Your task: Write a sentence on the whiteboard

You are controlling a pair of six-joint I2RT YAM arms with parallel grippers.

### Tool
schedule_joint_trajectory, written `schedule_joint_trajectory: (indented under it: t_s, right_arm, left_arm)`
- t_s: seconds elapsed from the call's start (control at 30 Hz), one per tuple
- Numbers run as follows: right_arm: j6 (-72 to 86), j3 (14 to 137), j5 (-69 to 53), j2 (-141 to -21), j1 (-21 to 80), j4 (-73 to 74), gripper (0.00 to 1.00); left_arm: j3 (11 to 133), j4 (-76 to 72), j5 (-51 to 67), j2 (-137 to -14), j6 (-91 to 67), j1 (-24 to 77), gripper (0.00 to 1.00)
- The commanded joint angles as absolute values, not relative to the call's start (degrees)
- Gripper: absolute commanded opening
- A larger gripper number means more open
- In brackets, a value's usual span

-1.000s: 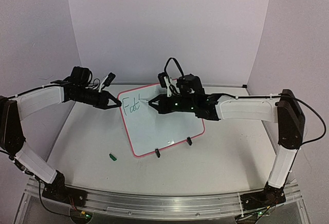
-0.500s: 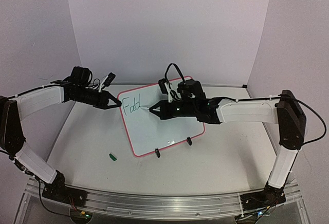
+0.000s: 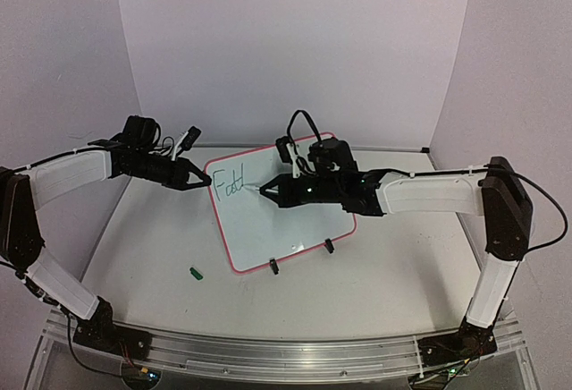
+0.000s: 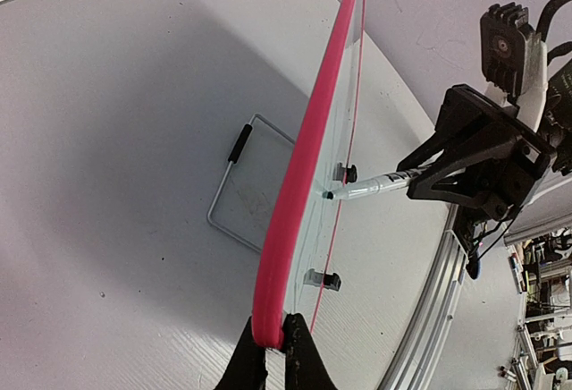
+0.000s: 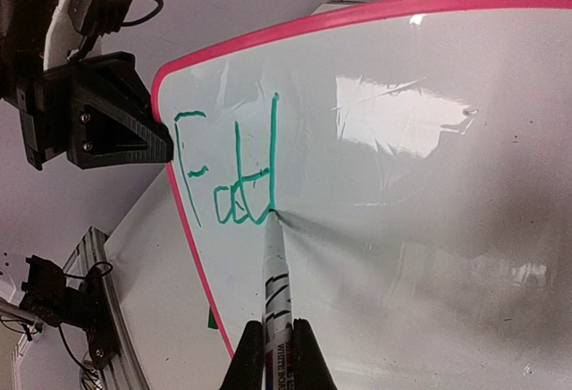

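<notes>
Whiteboard (image 3: 295,224) stands propped mid-bench (image 3: 402,274), left hand (image 3: 202,181) clenched on its pink rim. Right hand (image 3: 273,190) grasps marker (image 5: 273,265), tip touching the board. Sentence (image 5: 228,180): first few green letters only, most of it unwritten.

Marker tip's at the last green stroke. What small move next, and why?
Probably draw the marker on into the next letter: its tip touches the whiteboard where the green writing ends, bare board lies beyond, and the left gripper clamps the rim.
</notes>
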State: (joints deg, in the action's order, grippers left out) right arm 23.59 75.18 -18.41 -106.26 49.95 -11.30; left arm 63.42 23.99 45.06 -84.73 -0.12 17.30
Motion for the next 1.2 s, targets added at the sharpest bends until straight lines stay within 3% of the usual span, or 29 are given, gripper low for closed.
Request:
schedule_joint_trajectory:
  t_s: [0.0,1.17]
  right_arm:
    - [24.33,76.31,-14.60,-104.98,49.62,-14.11,0.00]
    - [25.31,73.69,-9.03,-103.88,49.63,-15.12,0.00]
  left_arm:
    - [63.67,27.59,42.46,-86.40,4.27,19.86,0.00]
    - [63.65,27.60,42.54,-86.31,4.28,19.95,0.00]
